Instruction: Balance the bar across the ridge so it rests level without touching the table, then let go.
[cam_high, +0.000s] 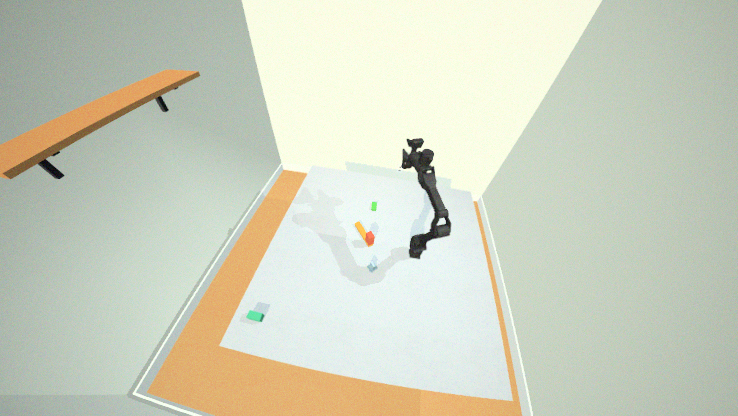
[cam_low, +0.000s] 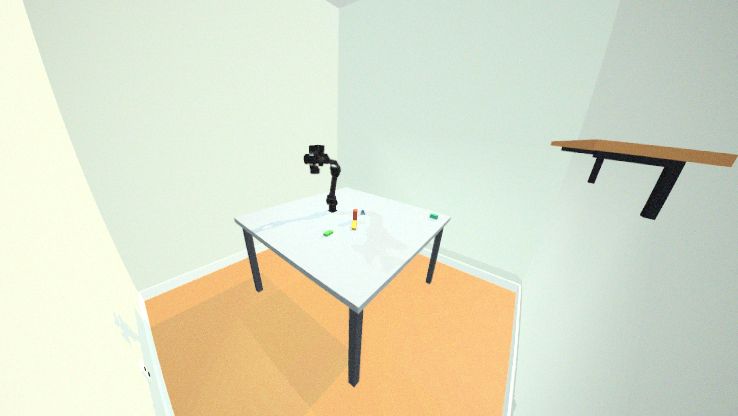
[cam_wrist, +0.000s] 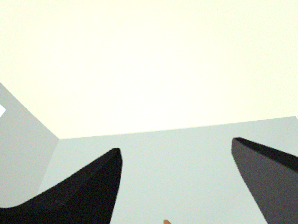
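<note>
Can see the orange bar (cam_high: 361, 230) (cam_low: 354, 225) down on the white table (cam_high: 413, 330) (cam_low: 310, 248), with one end right by the red block (cam_high: 370, 238) (cam_low: 355, 214); can't tell if touching. Can find the little gray-blue ridge (cam_high: 372, 267) (cam_low: 362, 212) near the red block, with no bar across it. Can spot the bright green block (cam_high: 374, 206) (cam_low: 328, 233) on the red block's other side, and the teal block (cam_high: 255, 315) (cam_low: 433, 216) far from it. Up high, well apart from the red block: the gripper (cam_high: 403, 158) (cam_low: 312, 159) (cam_wrist: 177, 143), open wide but not all the way, holding nothing.

Bar (cam_high: 360, 228) (cam_low: 354, 225) and ridge (cam_high: 372, 267) (cam_low: 362, 212) are sitting apart on the tabletop (cam_high: 413, 330) (cam_low: 356, 284), both lying well below the pincer (cam_high: 405, 149) (cam_low: 313, 159) (cam_wrist: 177, 144).
</note>
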